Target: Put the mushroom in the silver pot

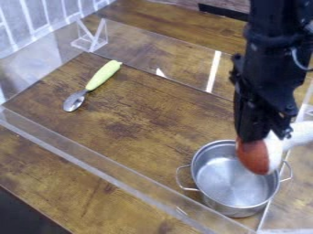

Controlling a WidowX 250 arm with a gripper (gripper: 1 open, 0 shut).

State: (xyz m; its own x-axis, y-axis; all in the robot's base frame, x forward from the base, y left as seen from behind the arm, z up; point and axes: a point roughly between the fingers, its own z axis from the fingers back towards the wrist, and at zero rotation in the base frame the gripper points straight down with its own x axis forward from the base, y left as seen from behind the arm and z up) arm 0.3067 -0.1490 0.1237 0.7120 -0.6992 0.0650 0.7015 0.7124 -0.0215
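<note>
The mushroom (258, 154), with a reddish-brown cap and a white stem pointing right, hangs tilted in the air over the right side of the silver pot (210, 187). My black gripper (259, 137) comes down from above and is shut on the mushroom. The pot is a small shiny steel one with loop handles, standing at the lower right of the wooden table. Its inside looks empty. The arm hides part of the pot's far rim.
A spoon (94, 83) with a yellow-green handle lies at the left of the table. Clear plastic walls (110, 174) fence the work area, with a small clear stand (88, 37) at the back left.
</note>
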